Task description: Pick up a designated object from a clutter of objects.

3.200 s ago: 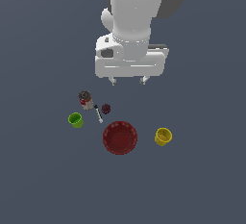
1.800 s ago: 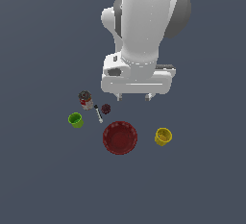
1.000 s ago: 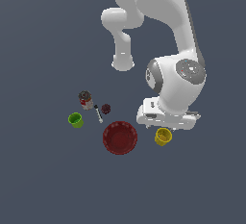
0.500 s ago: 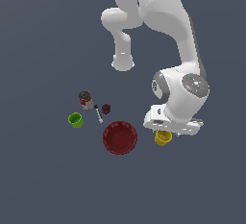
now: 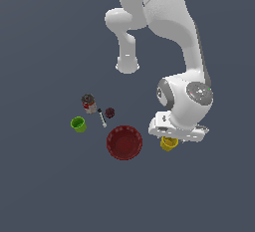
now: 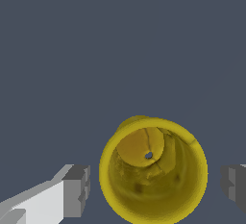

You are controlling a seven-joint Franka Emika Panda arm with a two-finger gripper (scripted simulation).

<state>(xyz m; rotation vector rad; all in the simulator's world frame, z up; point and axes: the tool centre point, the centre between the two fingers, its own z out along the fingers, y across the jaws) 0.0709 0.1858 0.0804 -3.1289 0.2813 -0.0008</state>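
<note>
yellow cup (image 6: 153, 171) stands upright on floor, just beside red bowl (image 5: 124, 142), on exterior view's right. other bits well apart from it. gripper (image 6: 154, 187) right over cup, fingers (image 6: 77, 191) wide apart, one each side of rim, gaps on both sides, not touching. cup looks small, hollow, likely light and stiff, smooth so maybe slippery. sides slope, so squeeze outer wall across widest part, near rim, gently, or it could pop out.

Plain yellow cup (image 6: 153, 170), green cup (image 5: 78, 124), dark-red scalloped bowl (image 5: 124, 142), white arm (image 5: 164, 17).
</note>
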